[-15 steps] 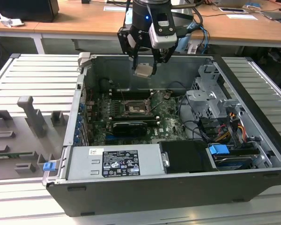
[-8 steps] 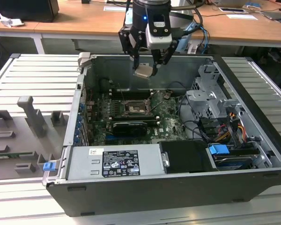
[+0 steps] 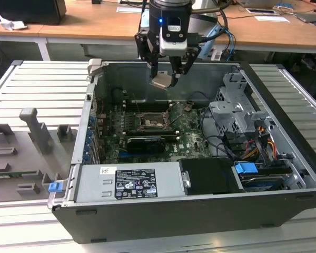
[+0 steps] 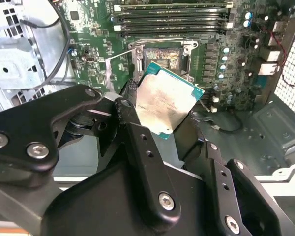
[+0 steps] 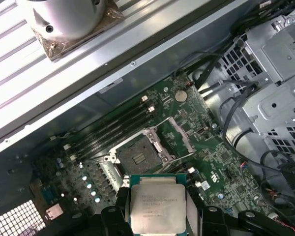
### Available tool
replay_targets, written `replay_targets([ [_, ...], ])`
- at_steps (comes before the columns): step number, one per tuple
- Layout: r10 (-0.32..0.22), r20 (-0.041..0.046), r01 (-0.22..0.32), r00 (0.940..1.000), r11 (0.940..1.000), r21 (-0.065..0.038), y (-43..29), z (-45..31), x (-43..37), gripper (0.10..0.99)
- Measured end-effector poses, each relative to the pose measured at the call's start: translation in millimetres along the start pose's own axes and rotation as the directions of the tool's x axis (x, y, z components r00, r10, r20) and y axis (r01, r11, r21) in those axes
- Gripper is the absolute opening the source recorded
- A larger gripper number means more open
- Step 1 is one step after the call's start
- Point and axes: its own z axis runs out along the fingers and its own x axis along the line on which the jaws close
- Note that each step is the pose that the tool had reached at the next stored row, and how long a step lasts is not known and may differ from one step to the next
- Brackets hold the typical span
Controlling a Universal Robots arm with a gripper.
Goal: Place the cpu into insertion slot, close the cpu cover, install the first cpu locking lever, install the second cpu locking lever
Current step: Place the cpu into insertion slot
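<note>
We see the gripper (image 3: 167, 77) clamped on the cpu (image 3: 161, 81), held up clear of the open insertion slot (image 3: 150, 122). The computer case (image 3: 163, 217) sits on a slatted metal table (image 3: 42, 84), wooden desks (image 3: 95, 26) behind.

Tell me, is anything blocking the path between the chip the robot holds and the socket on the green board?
Nothing visible does. The gripper holds the cpu in open air over the case. The insertion slot below lies bare, its cpu cover swung open to one side.
</note>
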Motion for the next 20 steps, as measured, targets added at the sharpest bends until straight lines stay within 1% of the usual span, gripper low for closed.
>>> replay_targets([
  [9, 0.072, 0.0062, -0.072, 0.9974, 0.9974, -0.002, -0.2, 1.8, 0.1, 0.541],
  [15, 0.097, 0.0084, -0.097, 0.9952, 0.9953, -0.002, -0.3, 3.2, 0.1, 0.541],
  [20, 0.124, 0.0107, -0.124, 0.9923, 0.9923, -0.003, -0.6, 4.9, 0.2, 0.541],
])
